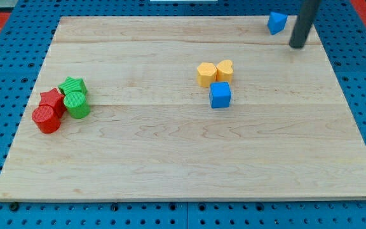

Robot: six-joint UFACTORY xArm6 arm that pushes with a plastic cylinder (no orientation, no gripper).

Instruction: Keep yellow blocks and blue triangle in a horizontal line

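Note:
A yellow hexagon block point(205, 74) and a yellow heart block point(225, 70) sit side by side, touching, a little right of the board's middle. A blue cube point(220, 95) sits just below them, touching. The blue triangle point(276, 22) lies at the board's top edge, at the view's upper right. My tip point(297, 45) is on the board just right of and a little below the blue triangle, a short gap apart from it, and far up and right of the yellow blocks.
At the view's left sits a tight cluster: a green star point(73, 85), a green cylinder point(77, 104), a red star point(52, 99) and a red cylinder point(46, 119). The wooden board point(183, 159) lies on a blue pegboard; its top edge runs by the blue triangle.

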